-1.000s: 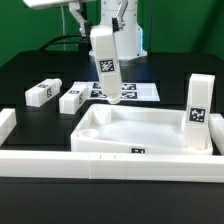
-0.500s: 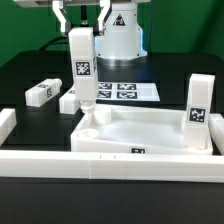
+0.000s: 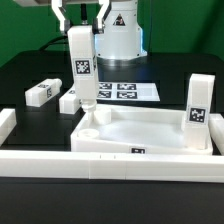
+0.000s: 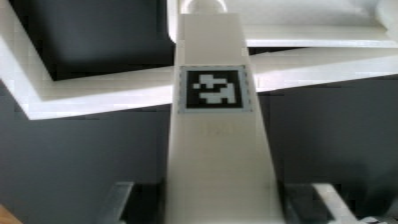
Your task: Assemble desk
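Note:
My gripper (image 3: 80, 20) is shut on a white leg (image 3: 80, 65) and holds it upright by its top. The leg's lower tip is above the near corner of the white tabletop (image 3: 150, 135) on the exterior view's left. It is not yet seated there. In the wrist view the leg (image 4: 217, 110) runs between my gripper's (image 4: 221, 203) fingers toward that corner of the tabletop (image 4: 80, 90). Another leg (image 3: 198, 105) stands upright at the tabletop's near corner on the exterior view's right. Two loose legs (image 3: 40, 92) (image 3: 70, 99) lie on the table on the exterior view's left.
The marker board (image 3: 125, 90) lies flat behind the tabletop. A long low white border wall (image 3: 110, 165) runs along the front, with an end piece (image 3: 6, 122) at the exterior view's left. The robot base (image 3: 118, 35) stands at the back.
My gripper has carried the leg toward the exterior view's left, from over the tabletop's far rim to above its near left corner, and set it upright. It has moved only slowly for the last half second.

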{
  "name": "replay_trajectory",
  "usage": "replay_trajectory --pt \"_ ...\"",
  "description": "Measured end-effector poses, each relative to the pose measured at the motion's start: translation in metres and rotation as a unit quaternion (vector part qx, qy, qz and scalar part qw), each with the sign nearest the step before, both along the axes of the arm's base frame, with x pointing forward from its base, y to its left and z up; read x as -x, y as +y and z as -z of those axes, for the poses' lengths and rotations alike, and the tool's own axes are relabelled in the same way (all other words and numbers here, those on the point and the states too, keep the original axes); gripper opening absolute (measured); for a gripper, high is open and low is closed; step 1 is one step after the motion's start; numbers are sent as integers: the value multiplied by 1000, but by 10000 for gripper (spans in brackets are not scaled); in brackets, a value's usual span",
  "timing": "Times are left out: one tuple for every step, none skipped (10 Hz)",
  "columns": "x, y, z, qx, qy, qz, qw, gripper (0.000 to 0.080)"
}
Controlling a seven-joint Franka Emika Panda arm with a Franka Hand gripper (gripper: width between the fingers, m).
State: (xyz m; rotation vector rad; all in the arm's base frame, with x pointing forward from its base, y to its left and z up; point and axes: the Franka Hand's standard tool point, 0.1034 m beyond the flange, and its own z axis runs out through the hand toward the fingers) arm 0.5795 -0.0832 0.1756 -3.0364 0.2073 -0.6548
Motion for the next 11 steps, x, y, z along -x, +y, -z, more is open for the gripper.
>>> replay_trajectory --pt "-3 0 8 9 5 -10 1000 290" --pt "-9 1 11 17 5 -22 1000 290" --pt "-12 -1 12 19 5 -22 1000 290" --pt "-14 -3 13 19 5 -21 1000 290" --pt "-14 -3 13 19 5 -21 1000 290" --pt "-17 -3 14 19 5 -21 1000 290" --pt "-18 -3 14 20 4 -21 1000 290" --pt "-18 -4 15 21 3 -20 1000 290" --pt "-18 -4 16 21 4 -20 1000 290" --pt "-18 -8 15 32 -9 -17 999 290" --pt "-18 -5 18 31 -7 -16 999 290"
